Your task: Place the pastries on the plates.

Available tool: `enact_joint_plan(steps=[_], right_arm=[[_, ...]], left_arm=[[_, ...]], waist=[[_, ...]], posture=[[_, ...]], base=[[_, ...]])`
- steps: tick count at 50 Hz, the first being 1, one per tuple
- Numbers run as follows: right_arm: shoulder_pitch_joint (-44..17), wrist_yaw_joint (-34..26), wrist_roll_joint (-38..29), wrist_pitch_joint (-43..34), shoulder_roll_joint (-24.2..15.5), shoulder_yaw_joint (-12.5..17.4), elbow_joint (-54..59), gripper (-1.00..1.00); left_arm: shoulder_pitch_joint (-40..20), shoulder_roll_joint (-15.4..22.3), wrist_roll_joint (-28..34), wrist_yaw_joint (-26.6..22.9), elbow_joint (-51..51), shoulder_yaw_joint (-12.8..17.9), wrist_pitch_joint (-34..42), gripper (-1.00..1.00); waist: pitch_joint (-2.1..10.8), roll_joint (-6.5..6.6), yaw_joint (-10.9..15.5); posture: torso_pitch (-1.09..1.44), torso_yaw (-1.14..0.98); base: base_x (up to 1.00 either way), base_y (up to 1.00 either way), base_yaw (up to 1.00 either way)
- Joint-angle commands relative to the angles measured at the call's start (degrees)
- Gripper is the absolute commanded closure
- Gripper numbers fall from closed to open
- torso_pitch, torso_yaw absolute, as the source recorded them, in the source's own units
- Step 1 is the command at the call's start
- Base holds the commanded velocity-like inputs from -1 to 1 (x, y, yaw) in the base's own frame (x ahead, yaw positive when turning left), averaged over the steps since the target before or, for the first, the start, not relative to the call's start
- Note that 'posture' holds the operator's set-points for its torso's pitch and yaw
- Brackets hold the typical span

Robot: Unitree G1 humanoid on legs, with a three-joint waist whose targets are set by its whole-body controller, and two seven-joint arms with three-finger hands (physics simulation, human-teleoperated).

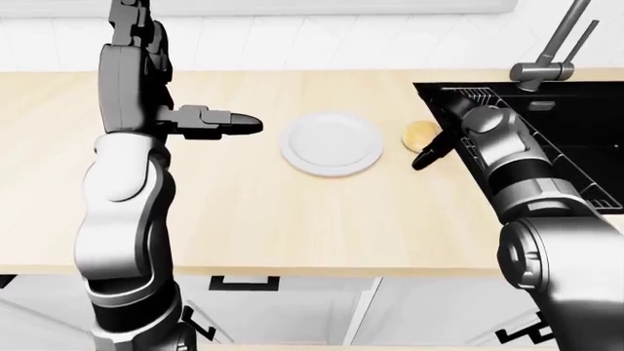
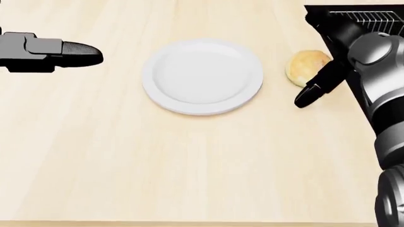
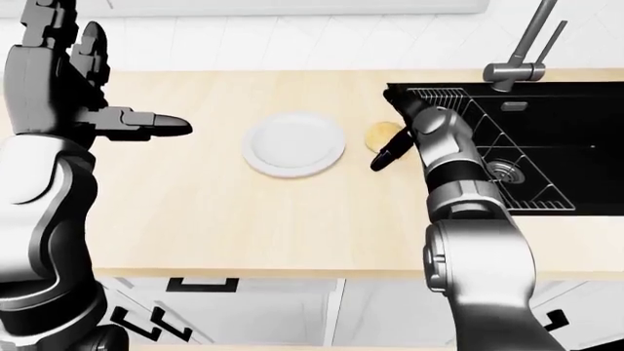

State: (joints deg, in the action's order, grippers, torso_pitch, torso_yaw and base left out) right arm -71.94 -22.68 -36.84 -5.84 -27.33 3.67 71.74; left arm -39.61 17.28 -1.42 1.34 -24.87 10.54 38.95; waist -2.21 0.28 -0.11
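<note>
A round golden pastry (image 2: 305, 66) lies on the wooden counter (image 2: 189, 165), just right of an empty white plate (image 2: 202, 75). My right hand (image 2: 318, 86) is at the pastry's right side, its dark fingers (image 2: 308, 98) stretched out along the pastry's lower right edge, open and not closed round it. My left hand (image 2: 69, 53) is raised above the counter well left of the plate, fingers extended and open, holding nothing. Only one plate and one pastry are in view.
A black sink (image 3: 527, 146) with a ribbed rack (image 1: 478, 96) is set in the counter right of the pastry, with a grey faucet (image 1: 546, 67) above it. The counter's near edge (image 1: 292, 269) runs along the bottom, with white cabinets below.
</note>
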Motion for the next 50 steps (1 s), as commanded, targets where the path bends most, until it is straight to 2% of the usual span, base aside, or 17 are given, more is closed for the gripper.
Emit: enact_joint_plan(steps=[1, 4, 20, 24, 25, 29, 36, 44, 50], right_arm=[[-2.2, 0.8, 0.1, 1.2, -0.8, 0.2, -2.3, -0.76], [-1.9, 0.8, 0.1, 1.2, -0.9, 0.3, -2.3, -0.64], [-0.7, 0.7, 0.5, 1.5, -0.9, 0.5, -2.7, -0.31], [-1.2, 1.3, 0.5, 1.9, -1.0, 0.4, -2.6, -0.19], [-1.2, 1.6, 0.4, 2.1, -1.0, 0.4, -2.6, -0.10], [-1.4, 2.3, 0.1, 2.9, -1.0, 0.2, -2.4, 0.00], [-2.3, 4.0, -0.5, 4.8, -0.7, 0.1, -1.7, 0.13], [-5.1, 5.5, 0.1, 6.0, -0.6, 0.5, -1.9, 0.45], [-7.1, 5.3, 0.7, 5.9, -0.4, 0.6, -2.5, 0.53]], left_arm=[[-1.7, 0.6, 0.3, 0.1, -1.4, 0.4, -1.6, -1.00], [-2.0, 0.7, 0.2, 0.0, -1.7, 0.5, -1.2, -1.00], [-0.9, 0.6, 0.5, -0.1, -2.8, 0.6, -1.0, -1.00], [-1.0, 0.7, 0.7, -0.2, -2.6, 0.6, -1.2, -1.00], [-1.0, 0.7, 0.8, -0.2, -2.7, 0.7, -1.1, -1.00], [-0.9, 1.0, 0.9, -0.4, -3.1, 0.9, -0.7, -1.00], [-1.9, 1.4, 0.8, -0.5, -3.1, 1.0, 0.1, -1.00], [-2.3, 1.6, 0.5, -0.4, -3.2, 1.1, 0.6, -1.00], [-2.1, 1.6, 0.5, -0.4, -3.4, 1.1, 0.6, -1.00]], waist=[[1.73, -0.11, 0.0], [1.72, -0.13, 0.0], [1.69, -0.20, 0.0], [1.74, -0.24, 0.0], [1.75, -0.24, 0.0], [1.77, -0.24, 0.0], [1.76, -0.15, 0.0], [1.65, 0.01, 0.0], [1.52, 0.06, -0.1]], posture=[[0.00, 0.00], [0.00, 0.00], [0.00, 0.00], [0.00, 0.00], [0.00, 0.00], [0.00, 0.00], [0.00, 0.00], [0.00, 0.00], [0.00, 0.00]], base=[[0.00, 0.00, 0.00], [0.00, 0.00, 0.00], [0.00, 0.00, 0.00], [0.00, 0.00, 0.00], [0.00, 0.00, 0.00], [0.00, 0.00, 0.00], [0.00, 0.00, 0.00], [0.00, 0.00, 0.00], [0.00, 0.00, 0.00]])
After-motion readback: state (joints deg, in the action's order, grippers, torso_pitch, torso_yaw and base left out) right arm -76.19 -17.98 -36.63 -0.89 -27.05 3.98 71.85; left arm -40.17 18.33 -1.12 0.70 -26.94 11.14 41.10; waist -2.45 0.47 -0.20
